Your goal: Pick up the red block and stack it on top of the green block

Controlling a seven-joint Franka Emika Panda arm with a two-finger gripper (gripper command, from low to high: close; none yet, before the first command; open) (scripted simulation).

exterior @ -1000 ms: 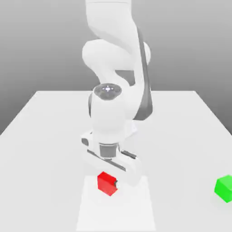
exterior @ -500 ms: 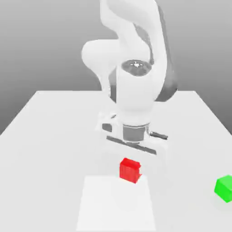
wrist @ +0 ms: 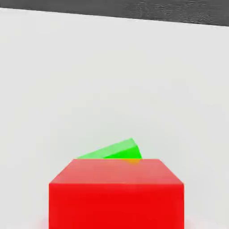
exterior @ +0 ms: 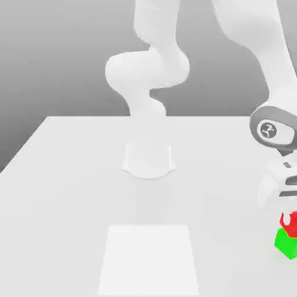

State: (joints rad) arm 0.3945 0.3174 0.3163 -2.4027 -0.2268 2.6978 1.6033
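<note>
At the exterior view's right edge, the red block (exterior: 291,225) sits right on top of the green block (exterior: 286,244). My gripper (exterior: 286,214) hangs straight over the red block, with the white hand just above it. In the hand view the red block (wrist: 116,192) lies close below the camera. A sliver of the green block (wrist: 114,151) shows beyond its far edge, turned slightly against the red one.
The blocks stand on a white table (exterior: 69,191), near its edge at the exterior view's right. A paler square patch (exterior: 149,258) marks the table's near middle. The arm's base (exterior: 148,159) stands at the centre back.
The arm has swung from the table's middle to the exterior view's right, carrying the red block off the pale patch. The red block now rests on the green one.
</note>
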